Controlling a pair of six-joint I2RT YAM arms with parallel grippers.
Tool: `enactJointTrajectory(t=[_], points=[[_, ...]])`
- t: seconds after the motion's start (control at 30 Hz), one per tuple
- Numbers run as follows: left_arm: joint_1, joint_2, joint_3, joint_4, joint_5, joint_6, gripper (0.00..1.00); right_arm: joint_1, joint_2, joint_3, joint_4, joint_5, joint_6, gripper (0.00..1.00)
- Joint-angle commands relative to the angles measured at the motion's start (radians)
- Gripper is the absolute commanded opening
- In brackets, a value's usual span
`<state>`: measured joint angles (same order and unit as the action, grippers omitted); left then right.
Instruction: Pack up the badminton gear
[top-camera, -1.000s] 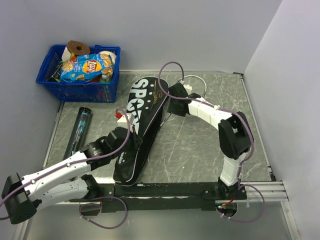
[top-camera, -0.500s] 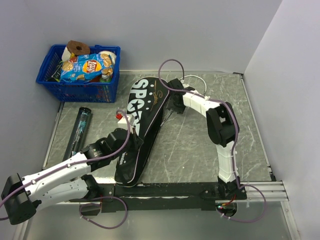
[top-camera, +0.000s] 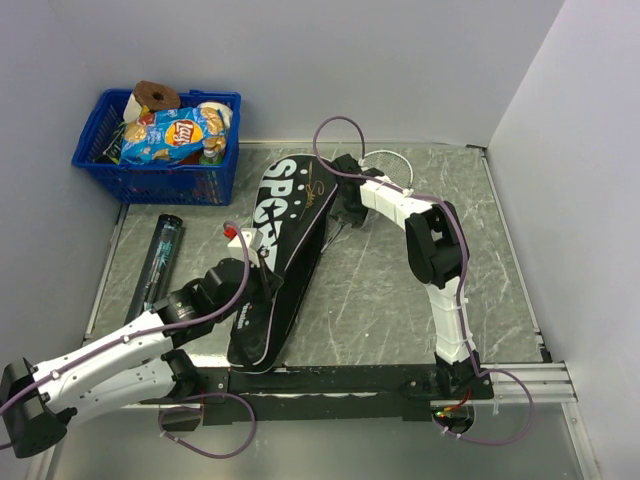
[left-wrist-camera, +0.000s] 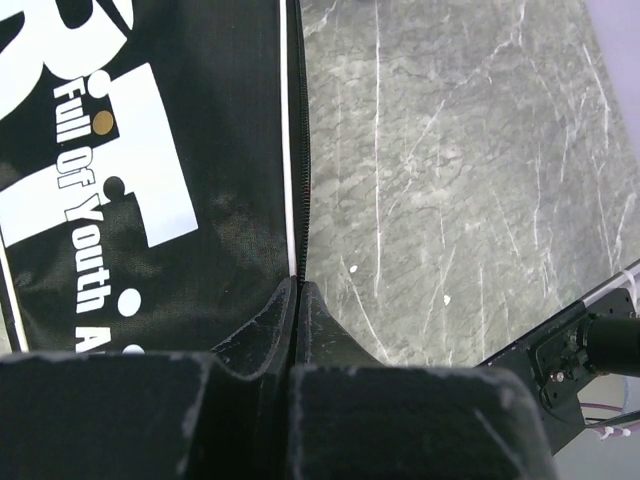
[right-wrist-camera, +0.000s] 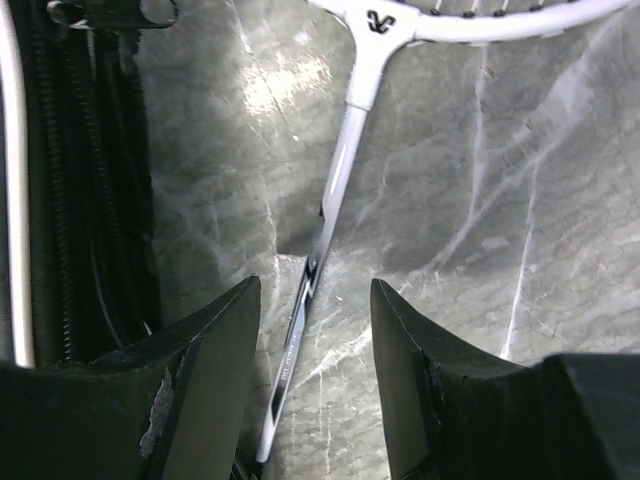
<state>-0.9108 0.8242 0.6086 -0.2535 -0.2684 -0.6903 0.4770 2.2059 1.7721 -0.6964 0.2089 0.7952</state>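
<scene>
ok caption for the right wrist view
Open right pincer poised over a white racket shaft beside the black bag.

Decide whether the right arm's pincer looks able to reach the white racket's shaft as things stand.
Probably yes: the right pincer stands open in line with the racket shaft, a finger on each side, nothing between; the black SPORT bag lies to one side.

Left claw (left-wrist-camera: 297, 296) closed; right claw (right-wrist-camera: 316, 290) open.
</scene>
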Motion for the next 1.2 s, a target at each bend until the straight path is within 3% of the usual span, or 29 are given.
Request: enactJointTrajectory(t=[0.0, 0.43, 0.53, 0.57, 0.67, 0.9, 1.17], points=[[0.004, -0.042, 0.0, 0.039, -0.017, 0.02, 0.01, -0.005, 0.012, 0.024, -0.057, 0.015, 0.022, 0.55], [0.004, -0.076, -0.003, 0.023, -0.015, 0.018, 0.01, 0.012, 0.074, 0.059, -0.092, 0.017, 0.012, 0.51], [0.004, -0.079, -0.006, 0.023, -0.014, 0.017, 0.01, 0.014, 0.075, 0.047, -0.083, 0.006, -0.002, 0.35], [0.006, -0.08, -0.007, 0.023, -0.012, 0.015, 0.01, 0.012, 0.075, 0.044, -0.083, 0.0, -0.005, 0.22], [0.006, -0.08, -0.009, 0.025, -0.009, 0.011, 0.01, 0.012, 0.063, 0.017, -0.069, -0.019, -0.022, 0.0], [0.006, -0.057, 0.02, 0.017, 0.003, 0.011, 0.01, 0.011, -0.054, -0.146, -0.009, 0.03, -0.088, 0.0], [0.007, 0.004, 0.06, 0.022, -0.02, 0.011, 0.01, 0.012, -0.345, -0.505, 0.123, 0.044, -0.113, 0.0]])
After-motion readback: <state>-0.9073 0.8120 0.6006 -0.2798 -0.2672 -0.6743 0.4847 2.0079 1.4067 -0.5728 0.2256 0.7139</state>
